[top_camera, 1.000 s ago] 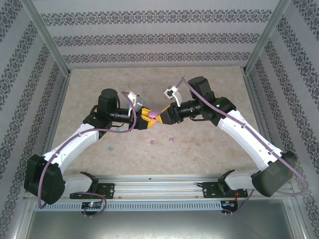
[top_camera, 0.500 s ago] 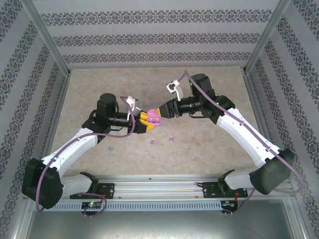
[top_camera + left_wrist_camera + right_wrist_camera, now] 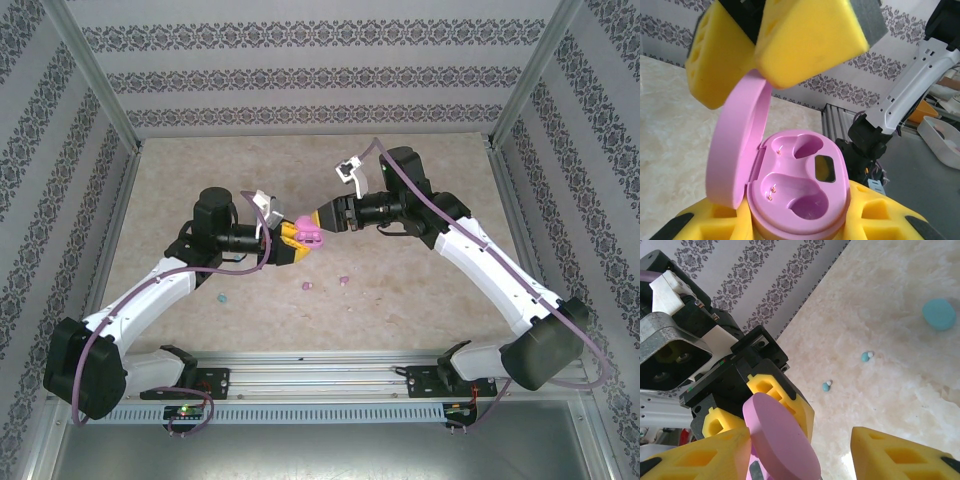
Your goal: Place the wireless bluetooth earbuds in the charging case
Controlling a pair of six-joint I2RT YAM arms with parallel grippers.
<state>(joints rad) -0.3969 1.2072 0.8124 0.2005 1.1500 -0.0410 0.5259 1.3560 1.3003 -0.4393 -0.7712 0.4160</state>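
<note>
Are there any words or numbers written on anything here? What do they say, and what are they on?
None can be read.
The pink oval plastic charging case, open, bears no print; its dark little window shows no figures.
The striped wallpaper has only ornaments, no letters.
The small lit boards on the front rail are too tiny to read.
</note>
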